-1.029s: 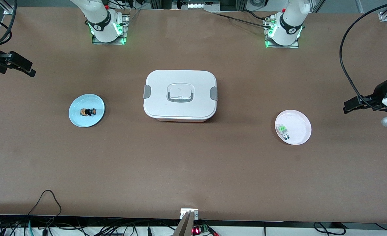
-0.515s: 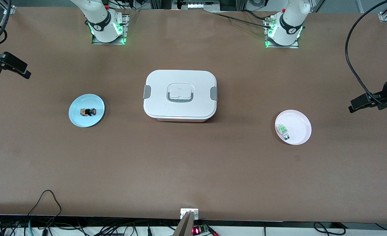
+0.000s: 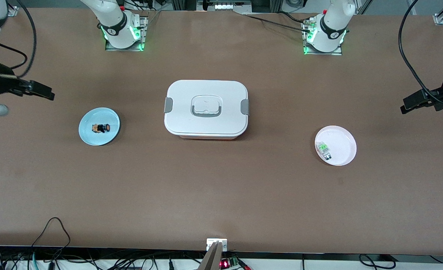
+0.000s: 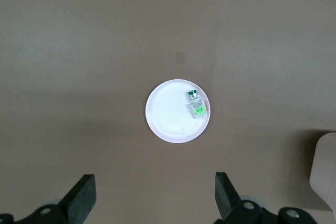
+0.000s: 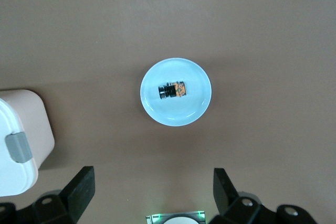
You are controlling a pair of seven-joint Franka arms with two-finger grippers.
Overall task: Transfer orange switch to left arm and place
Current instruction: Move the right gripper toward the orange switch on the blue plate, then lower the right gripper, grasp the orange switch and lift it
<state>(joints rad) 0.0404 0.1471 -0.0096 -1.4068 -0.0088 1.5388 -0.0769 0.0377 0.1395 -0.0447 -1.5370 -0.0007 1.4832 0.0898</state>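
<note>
Both my grippers, right and left, hang spread wide and empty above the table, while the orange switch lies on the blue plate, light, rigid, probably best pinched across its black barrel.

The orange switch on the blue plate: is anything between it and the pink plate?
Yes. The white box, lid on, sits on the table between the blue plate, where the orange switch lies, and the pink plate, which holds a green-and-clear component.
</note>
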